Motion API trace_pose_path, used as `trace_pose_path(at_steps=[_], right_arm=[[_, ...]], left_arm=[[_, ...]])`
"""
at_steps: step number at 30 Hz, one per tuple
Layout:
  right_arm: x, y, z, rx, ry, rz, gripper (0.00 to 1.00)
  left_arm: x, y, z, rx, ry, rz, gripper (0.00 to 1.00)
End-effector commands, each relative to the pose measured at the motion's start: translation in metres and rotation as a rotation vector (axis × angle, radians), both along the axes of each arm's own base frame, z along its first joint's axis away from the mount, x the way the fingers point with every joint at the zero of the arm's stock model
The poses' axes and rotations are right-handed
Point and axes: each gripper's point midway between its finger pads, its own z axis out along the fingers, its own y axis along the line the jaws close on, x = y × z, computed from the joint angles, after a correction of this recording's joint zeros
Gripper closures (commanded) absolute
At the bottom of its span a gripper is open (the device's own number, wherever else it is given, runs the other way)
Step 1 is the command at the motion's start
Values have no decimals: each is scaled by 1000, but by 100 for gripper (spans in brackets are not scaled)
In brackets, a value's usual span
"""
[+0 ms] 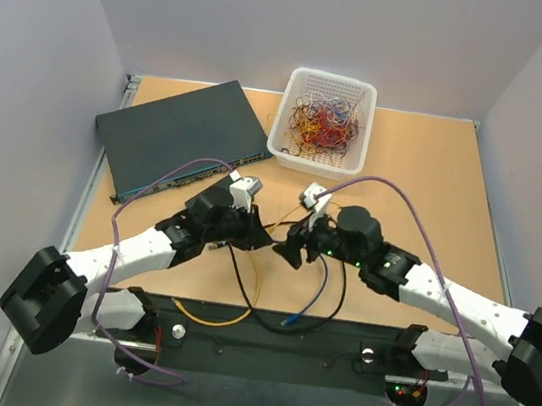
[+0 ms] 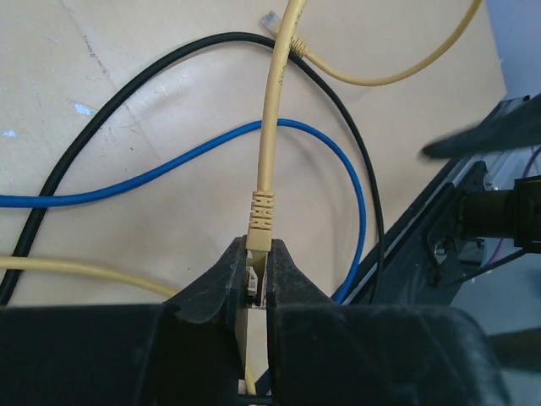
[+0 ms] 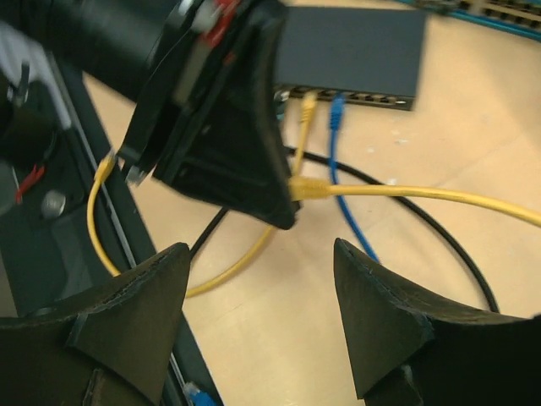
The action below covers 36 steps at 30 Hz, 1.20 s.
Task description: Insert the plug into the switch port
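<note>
One plug (image 2: 260, 223) sits clamped in the left pincer (image 2: 258, 251); the right pincer (image 3: 260, 258) stands wide.

L gripper (image 1: 256, 238), R gripper (image 1: 291, 248) near, over cables (image 1: 209, 322)

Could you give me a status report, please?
Left hand shut on yellow plug. Right hand open, empty. Plug not yet in switch; two ports taken. Black cable loops between.

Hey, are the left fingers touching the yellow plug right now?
Touching. The left wrist view shows the left fingers clamped on both sides of the yellow plug, with no gap between them.
</note>
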Motion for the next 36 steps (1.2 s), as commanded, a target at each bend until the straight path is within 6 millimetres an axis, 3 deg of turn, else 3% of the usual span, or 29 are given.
trace_pose_path(at_steps=[1,8,16,19,28,36], right_arm=[[-7,21,12,-86,-193,22,27],[-14,26,3,-186,-285,-29,26],[-33,17,44,-162,-448,-68,26],[-29,13,44,-185,-473,-88,26],[-2,13,-1,-402,-495,-189,26],[-4,24,24,-301,-520,-186,26]], left_arm=[[-11,-4,35,-75,-28,-32,100],[-38,-4,46,-132,7,-107,100],[-51,4,50,-128,48,-93,100],[-56,6,48,-119,73,-97,100],[-73,12,64,-146,74,-124,100],[-78,15,67,-144,72,-132,100]])
